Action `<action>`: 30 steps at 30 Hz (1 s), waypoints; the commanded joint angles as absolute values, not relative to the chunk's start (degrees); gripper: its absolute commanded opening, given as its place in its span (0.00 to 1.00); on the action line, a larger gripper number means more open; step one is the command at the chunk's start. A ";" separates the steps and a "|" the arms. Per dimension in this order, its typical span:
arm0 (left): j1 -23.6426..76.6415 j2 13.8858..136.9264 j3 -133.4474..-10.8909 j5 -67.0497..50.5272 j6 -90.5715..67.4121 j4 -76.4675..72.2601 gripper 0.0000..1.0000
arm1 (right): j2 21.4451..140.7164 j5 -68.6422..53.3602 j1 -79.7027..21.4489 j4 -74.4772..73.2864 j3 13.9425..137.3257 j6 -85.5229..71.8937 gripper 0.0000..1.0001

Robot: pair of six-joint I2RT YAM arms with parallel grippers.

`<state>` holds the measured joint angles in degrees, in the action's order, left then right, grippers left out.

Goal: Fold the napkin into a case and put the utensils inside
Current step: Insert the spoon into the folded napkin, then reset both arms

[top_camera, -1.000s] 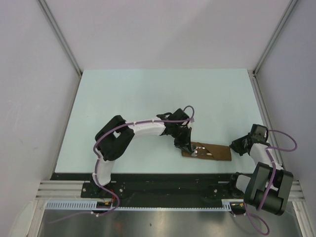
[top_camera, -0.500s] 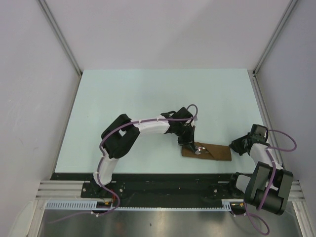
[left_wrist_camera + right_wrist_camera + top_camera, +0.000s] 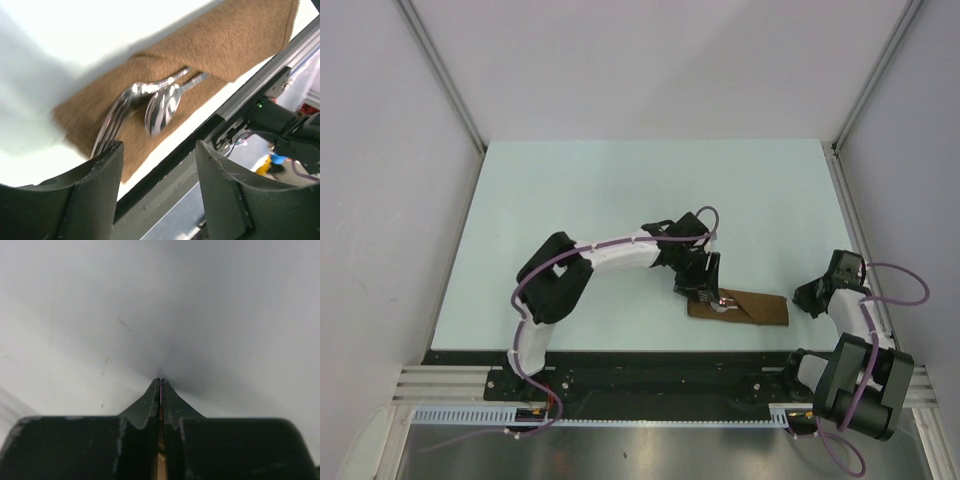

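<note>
The napkin [image 3: 750, 308] lies folded as a narrow brown case [image 3: 210, 45] near the table's front edge. A silver fork [image 3: 117, 112] and a spoon [image 3: 162, 107] lie side by side. Their heads stick out of the fold's left end and their handles are hidden under the cloth. My left gripper [image 3: 703, 290] hovers at that end, open, its fingers [image 3: 102, 185] empty on either side of the view. My right gripper [image 3: 807, 298] sits just past the case's right end. It is shut to a hairline [image 3: 160, 381] and faces bare table.
The pale green table [image 3: 620, 200] is walled by white panels on three sides. A black and metal rail [image 3: 650, 358] runs along the front edge, close below the case. Cables and a lit green LED [image 3: 260, 105] show beyond the edge.
My left gripper has opened over the utensils, which rest in the case. The right gripper has drawn slightly right, away from the case's end.
</note>
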<state>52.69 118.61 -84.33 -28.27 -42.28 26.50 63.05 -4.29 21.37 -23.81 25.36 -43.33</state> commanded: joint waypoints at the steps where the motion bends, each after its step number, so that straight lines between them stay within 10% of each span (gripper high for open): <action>1: 50.37 108.03 -87.18 -20.58 -35.34 33.04 0.64 | 61.96 6.05 21.53 -30.32 31.54 -40.52 0.10; 15: 49.66 66.74 -61.84 6.76 -20.92 14.69 0.76 | 70.04 16.99 -20.20 -25.58 64.24 -22.67 0.55; 21: 49.57 49.34 -41.53 15.99 -28.03 3.27 0.94 | 70.32 10.46 -31.63 -19.09 58.73 -29.08 0.65; 24: 49.57 43.97 -35.62 17.23 -29.62 0.26 0.97 | 67.16 6.34 -32.34 -12.43 51.17 -28.74 0.99; 30: 49.57 40.26 -31.30 16.79 -30.58 -5.70 0.99 | 61.00 0.72 -29.53 -6.61 41.85 -30.41 1.00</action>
